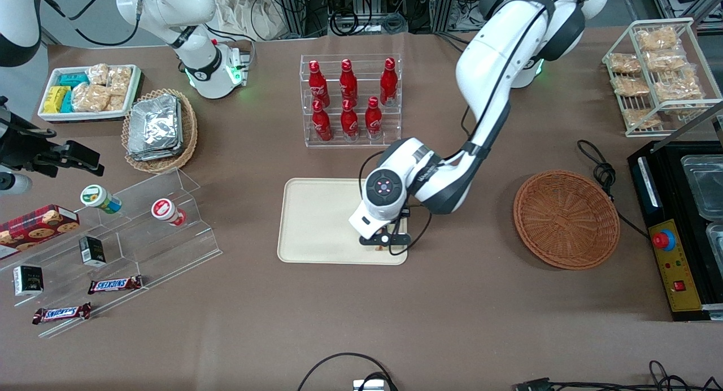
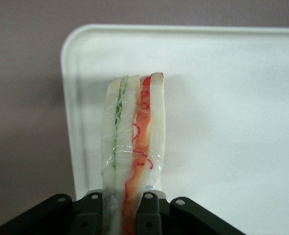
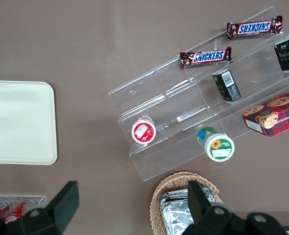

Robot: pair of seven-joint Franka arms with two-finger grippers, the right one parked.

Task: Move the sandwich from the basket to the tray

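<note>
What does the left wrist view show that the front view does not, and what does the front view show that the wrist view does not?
Only the left wrist view shows the sandwich clamped between the gripper fingers, its layered filling edge facing the camera. Only the front view shows the basket, now without the sandwich, toward the working arm's end of the table, plus the red bottles. Both show the gripper over a corner of the tray.

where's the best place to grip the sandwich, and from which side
As the gripper holds it now: across the flat bread faces near one end, from above. The sandwich is a thin slab standing on edge over the tray, so the jaws span its narrow thickness.
</note>
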